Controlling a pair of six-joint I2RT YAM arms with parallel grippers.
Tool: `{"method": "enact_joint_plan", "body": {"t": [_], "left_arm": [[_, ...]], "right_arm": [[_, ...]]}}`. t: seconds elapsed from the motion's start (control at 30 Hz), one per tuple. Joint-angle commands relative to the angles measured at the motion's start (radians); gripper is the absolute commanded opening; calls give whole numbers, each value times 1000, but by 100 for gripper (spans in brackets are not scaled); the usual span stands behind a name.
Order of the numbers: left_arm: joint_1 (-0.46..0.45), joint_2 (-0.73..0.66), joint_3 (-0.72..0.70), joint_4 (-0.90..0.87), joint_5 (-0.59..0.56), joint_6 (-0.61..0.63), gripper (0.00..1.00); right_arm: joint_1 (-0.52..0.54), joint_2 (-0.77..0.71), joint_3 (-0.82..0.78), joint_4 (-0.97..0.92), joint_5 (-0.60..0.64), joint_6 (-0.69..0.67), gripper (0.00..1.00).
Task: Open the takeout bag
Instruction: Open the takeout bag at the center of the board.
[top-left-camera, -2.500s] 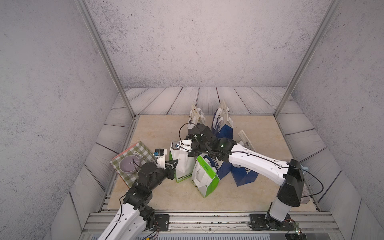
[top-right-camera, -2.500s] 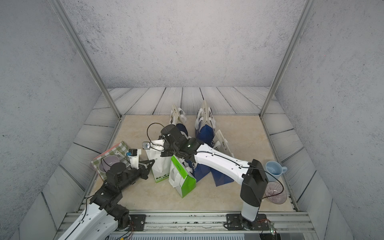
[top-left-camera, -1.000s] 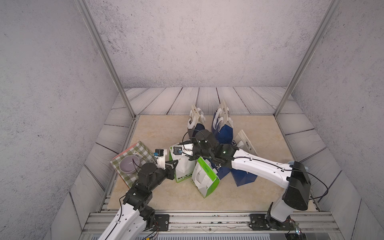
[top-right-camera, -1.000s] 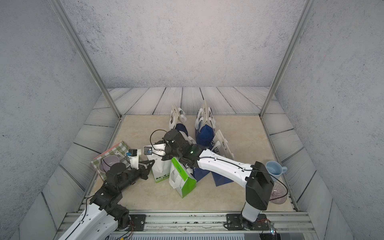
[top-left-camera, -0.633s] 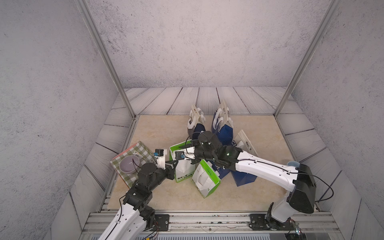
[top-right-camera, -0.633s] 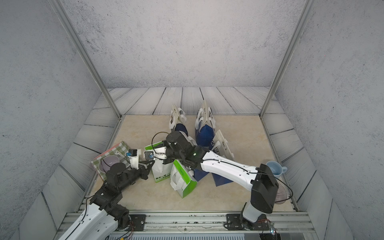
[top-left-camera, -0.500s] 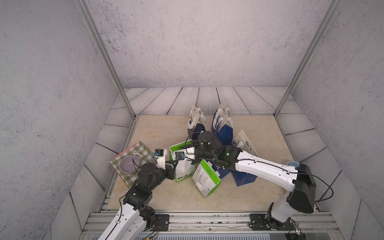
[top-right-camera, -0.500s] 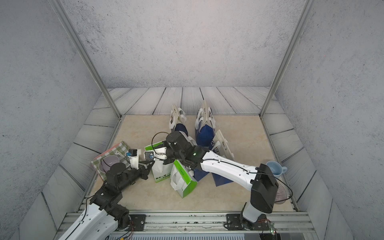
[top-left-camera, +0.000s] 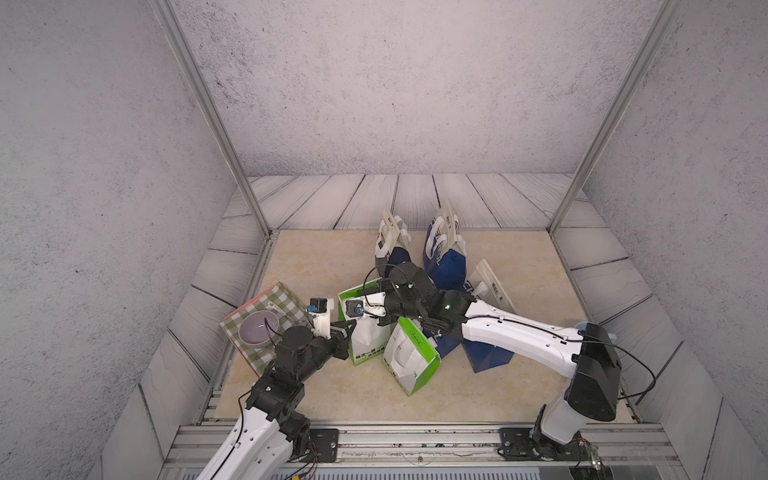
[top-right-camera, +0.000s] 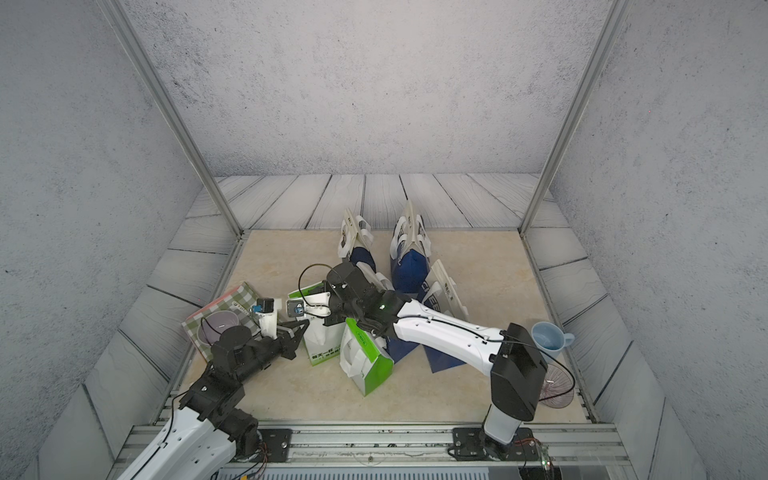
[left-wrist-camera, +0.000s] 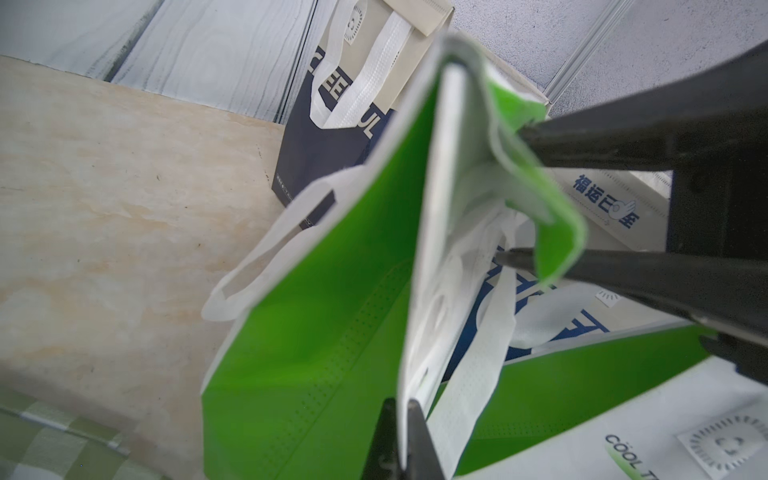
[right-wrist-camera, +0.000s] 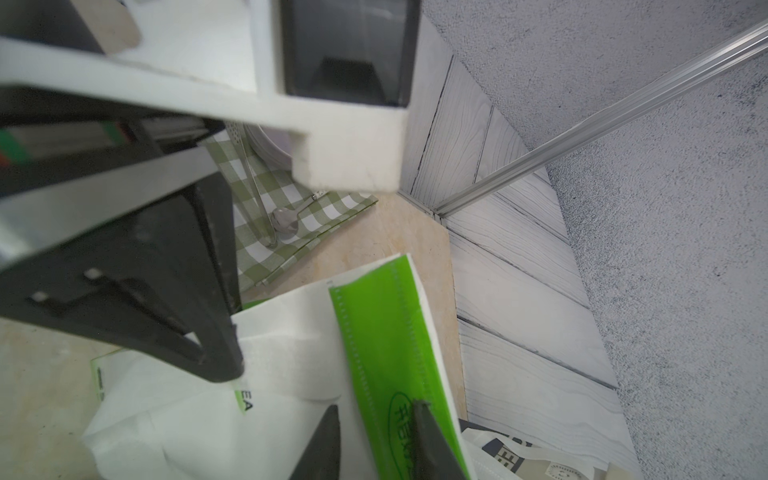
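The green-and-white takeout bag (top-left-camera: 368, 343) (top-right-camera: 322, 347) stands upright left of centre in both top views. My left gripper (top-left-camera: 352, 325) (left-wrist-camera: 399, 404) is shut on the edge of its white front panel (left-wrist-camera: 428, 249), at the bag's left side. My right gripper (top-left-camera: 380, 322) (right-wrist-camera: 376, 407) reaches down over the mouth from behind. Its jaws stand apart astride the green rim flap (right-wrist-camera: 374, 332) (left-wrist-camera: 557, 224), one finger (left-wrist-camera: 623, 137) on either side. The green inside wall (left-wrist-camera: 311, 332) shows, so the mouth gapes.
A second green-and-white bag (top-left-camera: 409, 359) lies tilted against the first one's right side. Blue bags (top-left-camera: 442, 257) crowd behind and to the right. A checked cloth (top-left-camera: 286, 299) with a purple bowl (top-left-camera: 258, 328) lies left. A blue cup (top-right-camera: 548, 337) and a glass bowl (top-right-camera: 555, 388) sit far right.
My right arm has shifted only a little over the bag's top. The green rim has lifted and spread away from the front panel. My left gripper has held still.
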Motion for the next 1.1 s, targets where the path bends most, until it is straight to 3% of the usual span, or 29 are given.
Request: {"method": "enact_joint_plan", "body": {"t": [0.0, 0.8, 1.07], "left_arm": [[-2, -7, -5, 53, 16, -7, 0], [-2, -2, -4, 65, 28, -11, 0], [-2, -1, -6, 67, 30, -13, 0]], "right_arm": [[5, 12, 23, 20, 41, -7, 30], [7, 51, 25, 111, 118, -25, 27], [7, 52, 29, 122, 121, -25, 14]]}}
